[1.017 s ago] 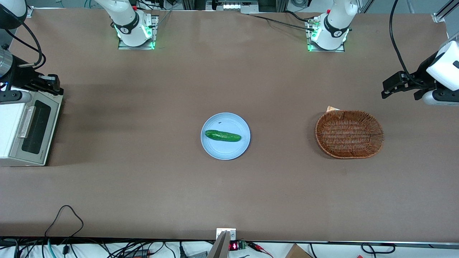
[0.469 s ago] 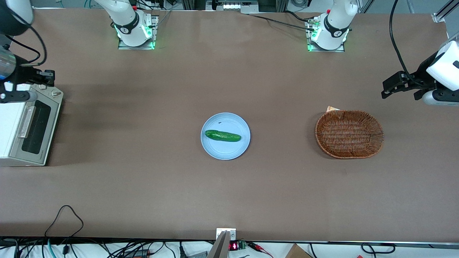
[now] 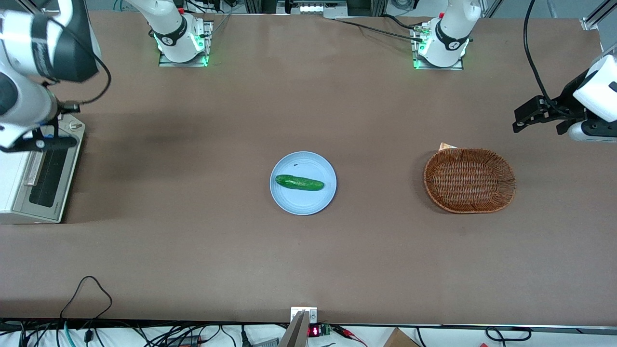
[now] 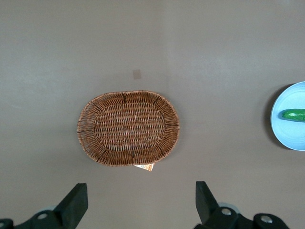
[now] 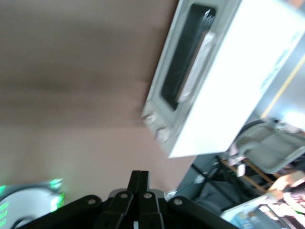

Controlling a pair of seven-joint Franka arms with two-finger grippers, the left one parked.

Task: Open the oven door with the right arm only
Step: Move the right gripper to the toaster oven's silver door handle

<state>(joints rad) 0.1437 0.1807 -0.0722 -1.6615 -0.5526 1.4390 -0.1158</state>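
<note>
The small white toaster oven (image 3: 12,178) stands at the working arm's end of the table. Its oven door (image 3: 47,174) is closed, with the dark glass window and the silver bar handle (image 3: 33,168) facing sideways toward the middle of the table. The right arm (image 3: 26,62) hangs over the oven's knob end, the end farther from the front camera. The right wrist view looks down on the door (image 5: 183,59) and its handle (image 5: 196,67). My gripper (image 5: 140,172) is shut with nothing in it, above the oven and apart from the handle.
A light blue plate (image 3: 289,200) with a green cucumber (image 3: 299,182) sits mid-table. A brown wicker basket (image 3: 470,180) lies toward the parked arm's end. Both arm bases (image 3: 181,46) stand at the table edge farthest from the front camera.
The right arm has swung and turned its wrist above the oven, so its large white link now shows over the knob end. The oven door has stayed closed.
</note>
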